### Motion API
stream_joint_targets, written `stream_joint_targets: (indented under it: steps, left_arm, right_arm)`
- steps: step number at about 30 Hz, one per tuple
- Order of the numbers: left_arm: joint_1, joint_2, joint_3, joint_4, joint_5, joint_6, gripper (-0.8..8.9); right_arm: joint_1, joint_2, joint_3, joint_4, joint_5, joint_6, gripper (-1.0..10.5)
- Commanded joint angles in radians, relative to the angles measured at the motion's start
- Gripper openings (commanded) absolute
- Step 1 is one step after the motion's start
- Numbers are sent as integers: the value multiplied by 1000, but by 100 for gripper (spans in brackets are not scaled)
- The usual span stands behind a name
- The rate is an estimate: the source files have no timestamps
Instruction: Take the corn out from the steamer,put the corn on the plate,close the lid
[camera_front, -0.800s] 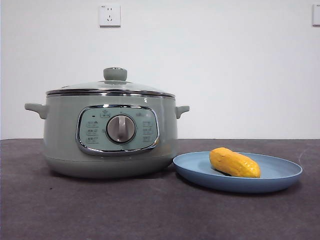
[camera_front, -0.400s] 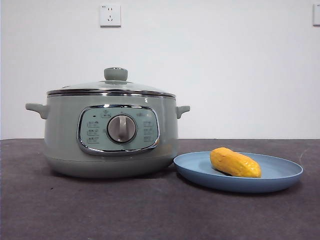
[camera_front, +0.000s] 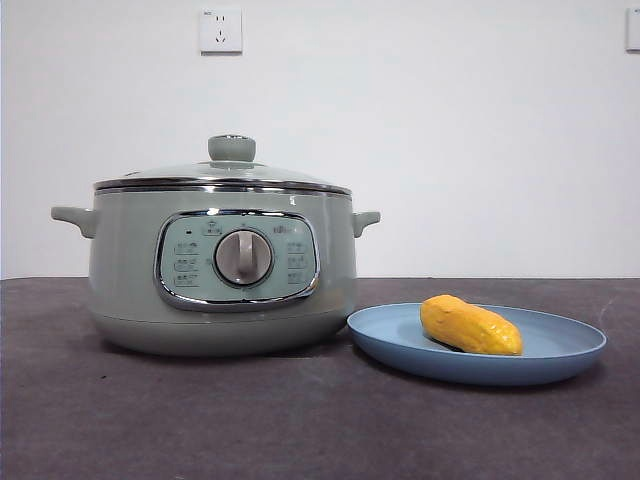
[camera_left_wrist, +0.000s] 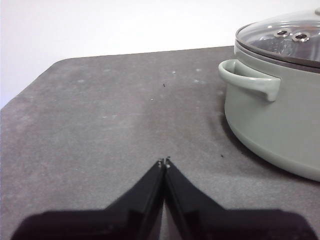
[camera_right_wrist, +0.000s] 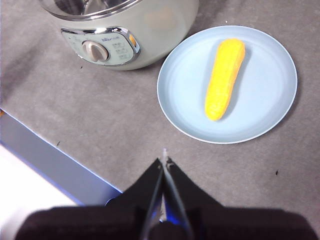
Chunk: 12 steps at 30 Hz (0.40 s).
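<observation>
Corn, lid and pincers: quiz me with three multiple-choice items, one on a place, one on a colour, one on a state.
1. Where is the corn?
A. in the pot
B. on the plate
C. on the bare table

2. What colour is the plate?
A. light blue
B. red
C. black

3. How is the lid?
A. leaning on the wall
B. held by a pincer
C. sitting on the pot

Answers:
1 B, the cob lies across the plate.
2 A, both the front and right wrist views show it pale blue.
3 C, its steel rim rests on the pot, and both the left pincer and right pincer are shut and empty.
</observation>
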Motion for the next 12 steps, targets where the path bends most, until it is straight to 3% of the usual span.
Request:
stream_joint_targets:
  steps: [1,8,12]
  left_arm:
    - [4,-3,-15,6,0,-6,-4]
    - [4,-3,-15,6,0,-6,-4]
    - [4,-3,-15,6,0,-6,-4]
  right_arm:
    - [2,-1,-8,5,2,-4,1]
    - [4,-3,-8,5,2,-5,1]
    - [-23,-43,-8,50,39,-54,1]
